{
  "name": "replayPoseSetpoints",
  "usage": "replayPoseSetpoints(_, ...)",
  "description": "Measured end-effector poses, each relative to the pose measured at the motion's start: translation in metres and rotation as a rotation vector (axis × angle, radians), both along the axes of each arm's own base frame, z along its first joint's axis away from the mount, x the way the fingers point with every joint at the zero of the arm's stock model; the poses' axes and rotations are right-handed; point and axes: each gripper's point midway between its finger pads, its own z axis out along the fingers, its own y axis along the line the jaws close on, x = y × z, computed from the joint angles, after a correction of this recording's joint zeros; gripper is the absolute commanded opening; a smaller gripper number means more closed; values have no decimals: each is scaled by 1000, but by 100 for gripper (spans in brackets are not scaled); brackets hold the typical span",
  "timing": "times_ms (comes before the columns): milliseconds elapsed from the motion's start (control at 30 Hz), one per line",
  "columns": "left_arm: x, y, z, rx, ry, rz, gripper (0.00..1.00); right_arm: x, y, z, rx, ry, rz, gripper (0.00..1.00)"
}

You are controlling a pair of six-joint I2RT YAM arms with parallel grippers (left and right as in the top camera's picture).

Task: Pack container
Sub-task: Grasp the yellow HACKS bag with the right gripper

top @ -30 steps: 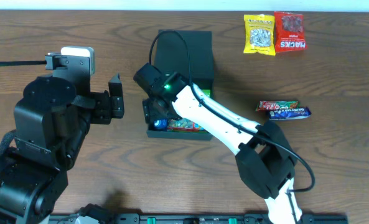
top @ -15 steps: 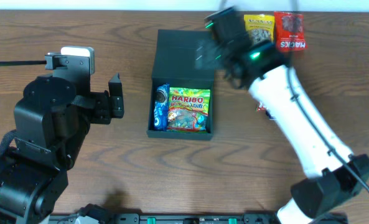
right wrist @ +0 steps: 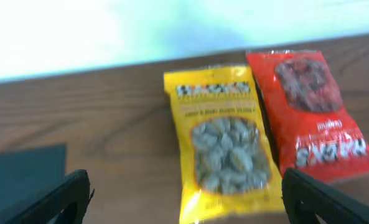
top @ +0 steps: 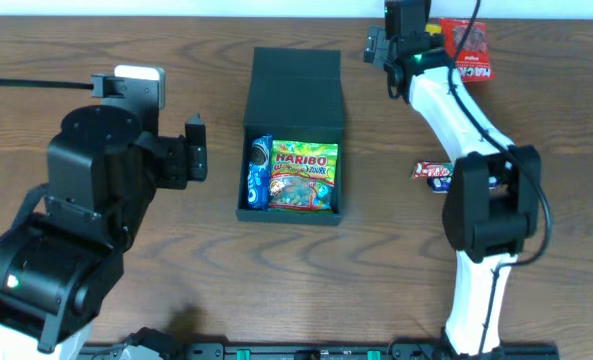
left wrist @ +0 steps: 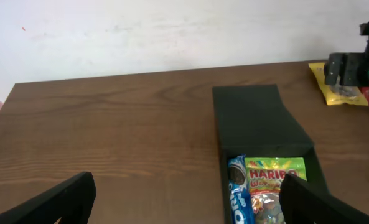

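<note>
Hovering spread and empty, the right gripper (right wrist: 185, 198) now has the glossy yellow seed packet (right wrist: 224, 146) just ahead between its fingers, with the red foil snack packet (right wrist: 315, 118) right of that. A second ago it hung over the matte black rectangular cardboard box (top: 294, 85), which now lies well behind it, open and holding a green gummy bag (top: 304, 178). I judge the next pick is starting, while the left gripper (top: 194, 160), also spread, idles beside the box.

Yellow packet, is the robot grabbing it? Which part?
Nothing is held. The right end effector hovers open over the yellow packet; the left end effector is open and empty.
</note>
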Motion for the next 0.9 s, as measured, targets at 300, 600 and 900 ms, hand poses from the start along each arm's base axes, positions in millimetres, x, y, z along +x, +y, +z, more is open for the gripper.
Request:
replayPoseSetpoints(300, 2, -1, -3, 5, 13, 0, 95, 8, -38, -74, -40, 86, -65, 89)
replayPoseSetpoints(600, 2, -1, -4, 5, 13, 0, 95, 6, -40, -98, -56, 120, -58, 65)
replayPoseSetpoints(900, 3, -1, -3, 4, 9, 0, 95, 6, -45, -103, -41, 130, -61, 20)
